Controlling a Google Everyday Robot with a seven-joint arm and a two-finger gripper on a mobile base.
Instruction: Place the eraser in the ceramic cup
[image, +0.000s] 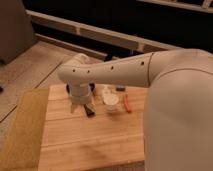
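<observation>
Starting at the left, passing a yellowish mat (20, 130) lying flush against the wooden table (90, 145) and playing no part in the job. Coming next to the gripper (81, 108), pointing straight down over the rear left part of the table, with jaws standing wide and clamping nothing, presumably spread this way for straddling the eraser (89, 111). Finding that small black block lying slantwise on the wood, in the picture next to the lower right fingertip, and not managing to tell whether touching it or sitting clear of it. Judging the step in hand as the pick itself: lining up over the block, not yet closing on it, and probably needing a slight shift rightward for centring. Noticing a black bowl (94, 89) peeking out behind the wrist, near but out of the way. Moving right, reaching the ceramic cup (112, 101), standing upright with its mouth up near the eraser, so calling for only a short lift and carry. Passing a grey-blue block (120, 88) behind the cup and a thin red stick (127, 104) just beside it on the right, both lying close enough for risking a knock during the drop. Ending at the white arm (125, 70), reaching in from the right above the objects and hiding the table's right side.
</observation>
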